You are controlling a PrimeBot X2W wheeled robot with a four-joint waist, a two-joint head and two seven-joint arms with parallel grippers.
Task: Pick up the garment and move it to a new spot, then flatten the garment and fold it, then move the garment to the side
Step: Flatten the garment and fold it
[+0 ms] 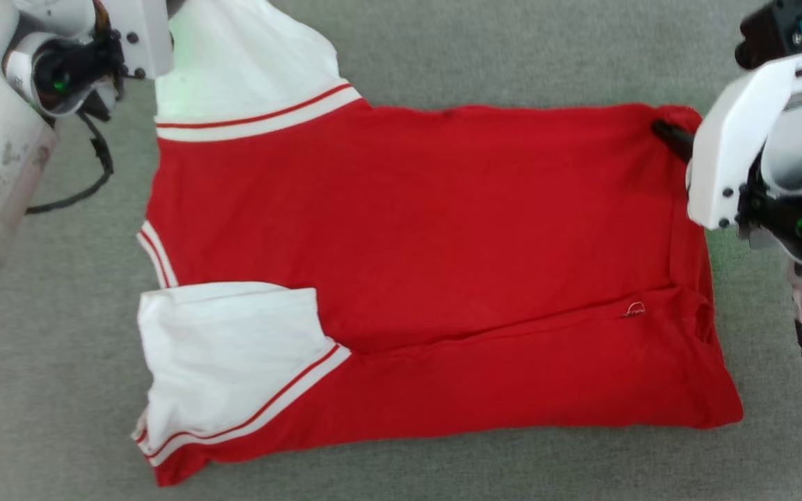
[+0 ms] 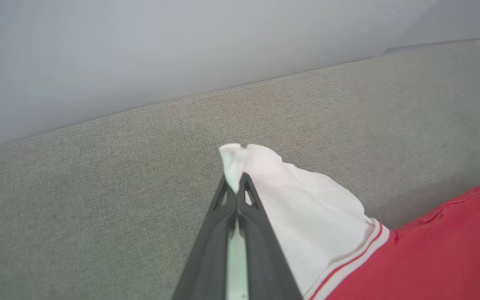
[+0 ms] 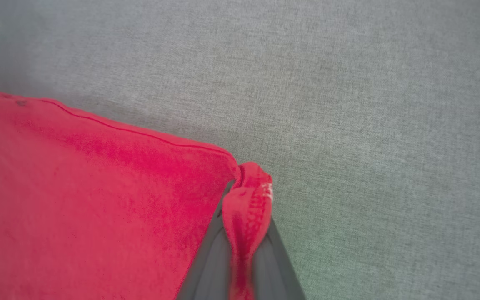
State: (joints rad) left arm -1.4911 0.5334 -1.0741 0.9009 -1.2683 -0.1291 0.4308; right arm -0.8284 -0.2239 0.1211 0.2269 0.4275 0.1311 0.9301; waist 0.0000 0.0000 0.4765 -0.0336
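Note:
The garment [image 1: 429,257] is a red shirt with white sleeves and red-white striped trim, lying spread on the grey fabric surface with its near long edge folded over. No lettering shows. My left gripper [image 2: 235,183] is shut on the tip of the far white sleeve [image 2: 302,208], at the head view's top left. My right gripper [image 3: 244,216] is shut on the far right red corner [image 3: 250,196], which bunches between the dark fingers [image 1: 672,136].
A grey fabric surface [image 1: 512,49] lies all around the shirt. A pale wall [image 2: 140,50] rises behind its far edge in the left wrist view. A black cable [image 1: 91,188] hangs by my left forearm.

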